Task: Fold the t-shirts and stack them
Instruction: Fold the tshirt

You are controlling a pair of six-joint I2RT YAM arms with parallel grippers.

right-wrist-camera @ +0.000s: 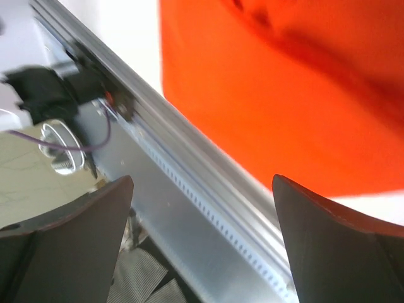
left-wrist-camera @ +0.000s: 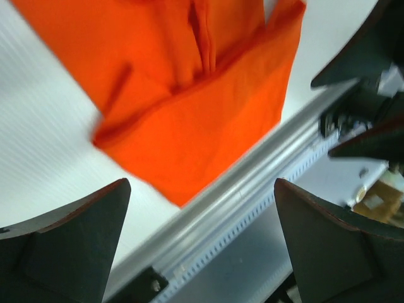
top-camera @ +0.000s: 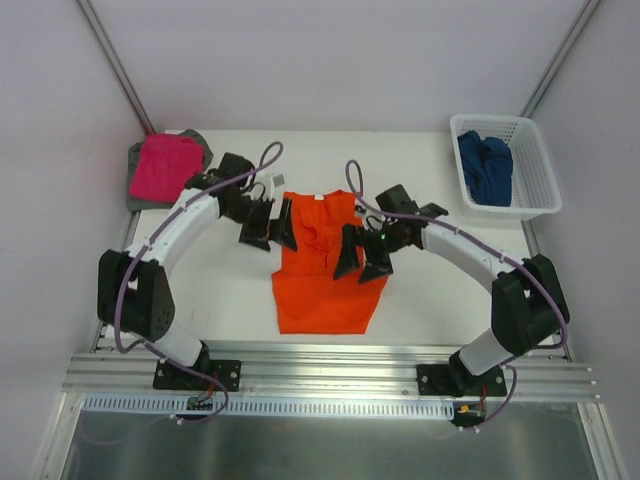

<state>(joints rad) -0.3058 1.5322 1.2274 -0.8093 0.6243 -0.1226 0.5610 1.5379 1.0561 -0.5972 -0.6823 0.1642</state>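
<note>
An orange t-shirt (top-camera: 322, 270) lies flat in the middle of the table, its sides folded in to a long narrow shape, collar at the far end. My left gripper (top-camera: 268, 228) hovers at the shirt's upper left edge, open and empty. My right gripper (top-camera: 362, 255) hangs over the shirt's right side, also open and empty. In the left wrist view the orange t-shirt (left-wrist-camera: 189, 95) lies beyond the wide-apart fingers (left-wrist-camera: 76, 240). In the right wrist view the orange cloth (right-wrist-camera: 284, 95) fills the upper right. A magenta t-shirt (top-camera: 165, 165) lies on a grey t-shirt (top-camera: 135, 188) at the back left.
A white lattice basket (top-camera: 540, 190) at the back right holds a crumpled dark blue t-shirt (top-camera: 485, 168). The aluminium rail (top-camera: 330, 365) runs along the table's near edge, close to the orange shirt's hem. Bare white table lies on both sides of the orange shirt.
</note>
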